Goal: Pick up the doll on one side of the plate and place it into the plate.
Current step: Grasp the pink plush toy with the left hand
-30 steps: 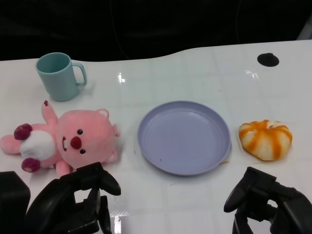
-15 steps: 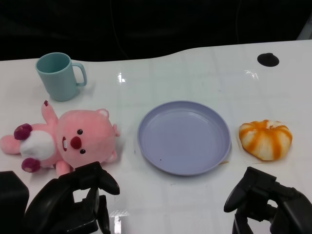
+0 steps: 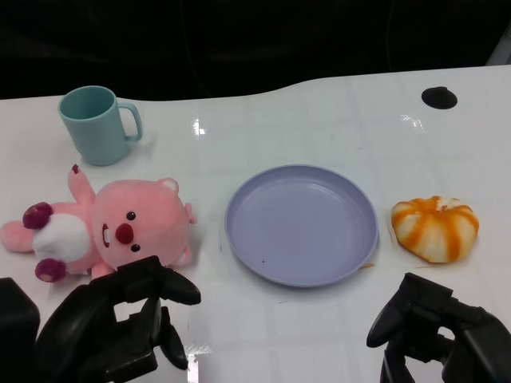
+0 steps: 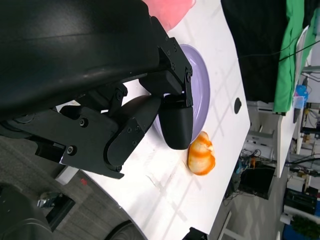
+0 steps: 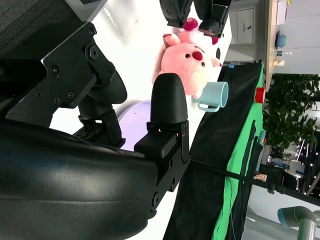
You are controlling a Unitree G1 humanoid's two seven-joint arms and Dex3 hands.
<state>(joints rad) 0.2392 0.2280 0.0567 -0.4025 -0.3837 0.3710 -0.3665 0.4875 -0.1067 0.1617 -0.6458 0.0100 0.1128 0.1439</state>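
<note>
We take the plate (image 3: 301, 224) as our reference. It sits bare, rim up, on the white table (image 3: 335, 120), which suits it as a drop point reachable from either side. The doll (image 3: 104, 227), a pink plush, lies on its back to the left of the plate, close to its rim but apart from it, head toward the plate and feet pointing away. That side falls to the left hand (image 3: 120, 327), so we judge this arm to be the working one.

The left hand hovers on the near side of the doll, fingers parted and curved forward, holding nothing. Its foremost fingertips (image 3: 180, 289) appear just short of the doll's head; we cannot tell whether they touch. The doll therefore lies ahead of the hand, further from the robot, and slightly further from the plate.

The right hand (image 3: 435, 331) rests near the table's front edge, right of the plate, empty with fingers apart, seemingly parked clear of the work. An orange-striped bun (image 3: 435, 228) lies right of the plate, a teal mug (image 3: 96, 124) beyond the doll.
</note>
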